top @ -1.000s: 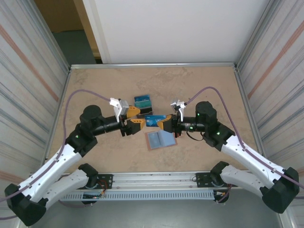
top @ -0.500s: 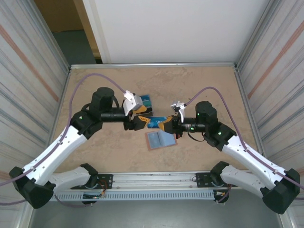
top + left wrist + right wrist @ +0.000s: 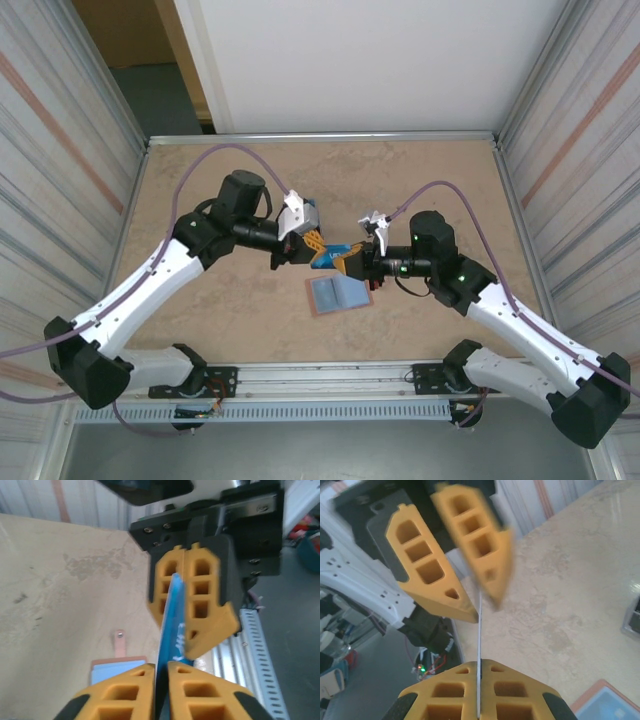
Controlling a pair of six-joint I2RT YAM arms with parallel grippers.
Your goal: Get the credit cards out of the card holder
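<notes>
The card holder [image 3: 338, 295] lies open and flat on the table [image 3: 220, 320], nearest the arm bases, with its blue-grey inside facing up. Whether more cards sit in its pockets cannot be told.

Just beyond the holder's far edge, and lifted clear of it, one blue credit card [image 3: 326, 256] hangs in the air, pinched at one end. The right gripper [image 3: 345, 262], over the holder's far right corner, is clamped tight on one end. The left gripper [image 3: 312, 250], a little farther back beyond the holder's far left corner, has its fingers still closing on the opposite end.

The card's long axis runs straight from one gripper to the other, roughly along the holder's far edge, and each wrist camera sees it edge-on.

This looks like a hand-over. Once both grips are on, the next move likely depends on one gripper letting go before the other draws the card away from the holder.
</notes>
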